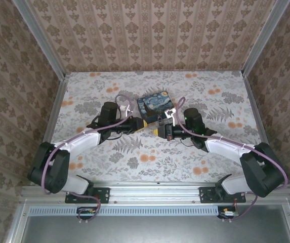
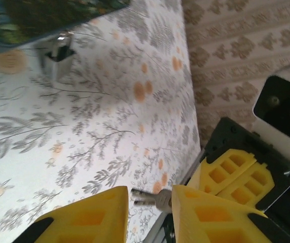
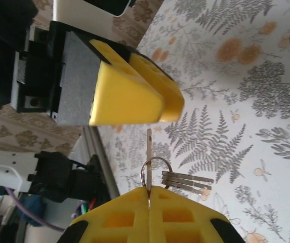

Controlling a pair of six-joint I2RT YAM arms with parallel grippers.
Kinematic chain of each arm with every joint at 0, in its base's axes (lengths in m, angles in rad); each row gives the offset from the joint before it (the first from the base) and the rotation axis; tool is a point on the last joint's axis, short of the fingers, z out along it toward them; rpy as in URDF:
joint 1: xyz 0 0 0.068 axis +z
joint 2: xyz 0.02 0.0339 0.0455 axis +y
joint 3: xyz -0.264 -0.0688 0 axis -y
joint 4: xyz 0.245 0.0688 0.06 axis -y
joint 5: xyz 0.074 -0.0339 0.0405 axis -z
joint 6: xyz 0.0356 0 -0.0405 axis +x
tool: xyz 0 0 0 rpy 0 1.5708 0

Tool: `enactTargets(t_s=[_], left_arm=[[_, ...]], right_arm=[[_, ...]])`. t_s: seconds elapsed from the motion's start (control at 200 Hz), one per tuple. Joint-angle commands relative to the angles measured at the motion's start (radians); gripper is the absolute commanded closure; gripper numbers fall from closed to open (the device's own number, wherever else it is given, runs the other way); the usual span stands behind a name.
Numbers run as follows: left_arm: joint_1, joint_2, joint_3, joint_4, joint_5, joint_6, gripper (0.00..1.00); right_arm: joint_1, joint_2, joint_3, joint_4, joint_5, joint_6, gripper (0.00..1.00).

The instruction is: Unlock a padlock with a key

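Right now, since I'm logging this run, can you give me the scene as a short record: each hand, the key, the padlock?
right hand: shut on the key, blade pointing out past its fingertips
key ring: hangs from the key, carrying spare keys
left hand: open, fingertips close to the key
padlock: hanging from the blue box's latch, no hand on it
key in lock: not yet

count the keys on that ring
4: one key upright, clamped in the right pincer; three spare keys dangle from the ring beside it. More may hide behind them.
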Motion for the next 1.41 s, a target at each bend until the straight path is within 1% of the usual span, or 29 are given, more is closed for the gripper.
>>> enactTargets(t_s=[0.0, 0.055, 0.065, 0.085, 0.16, 0.33, 0.35, 0.525, 0.64, 0.84, 0.955, 1.17, 1.4], left_arm=[[0.033, 0.005, -0.012, 0.159, 0.185, 0.158, 0.71], [0.048, 0.01, -0.03, 0.233, 0.212, 0.145, 0.71], [0.068, 0.012, -0.033, 0.249, 0.218, 0.142, 0.71], [0.079, 0.015, -0.036, 0.279, 0.231, 0.134, 0.71], [0.073, 0.029, -0.037, 0.317, 0.266, 0.132, 0.71], [0.06, 0.04, -0.044, 0.277, 0.282, 0.186, 0.71], [0.032, 0.043, -0.046, 0.277, 0.282, 0.188, 0.71], [0.009, 0.051, -0.041, 0.275, 0.296, 0.196, 0.7], [-0.017, 0.051, -0.018, 0.205, 0.289, 0.243, 0.71], [-0.021, 0.043, -0.014, 0.194, 0.29, 0.242, 0.73], [-0.011, 0.034, -0.014, 0.133, 0.254, 0.276, 0.73], [0.031, 0.036, -0.034, 0.176, 0.247, 0.231, 0.7], [0.008, 0.029, -0.036, 0.206, 0.269, 0.204, 0.68]], right_arm=[[-0.022, -0.018, 0.032, -0.065, -0.086, 0.024, 0.97], [-0.025, -0.016, 0.042, -0.089, -0.086, 0.023, 0.97], [-0.026, -0.016, 0.044, -0.093, -0.086, 0.023, 0.97], [-0.026, -0.016, 0.046, -0.099, -0.087, 0.023, 0.97], [-0.028, -0.019, 0.049, -0.105, -0.091, 0.024, 0.97], [-0.028, -0.028, 0.051, -0.086, -0.106, 0.032, 0.97], [-0.028, -0.03, 0.052, -0.085, -0.106, 0.033, 0.97], [-0.028, -0.028, 0.057, -0.066, -0.115, 0.043, 0.97], [-0.028, -0.029, 0.06, -0.05, -0.114, 0.052, 0.97], [-0.028, -0.036, 0.057, -0.04, -0.111, 0.057, 0.97], [-0.028, -0.046, 0.054, -0.039, -0.108, 0.054, 0.97], [-0.028, -0.041, 0.052, -0.05, -0.109, 0.049, 0.98], [-0.028, -0.033, 0.047, -0.008, -0.099, 0.07, 0.98]])
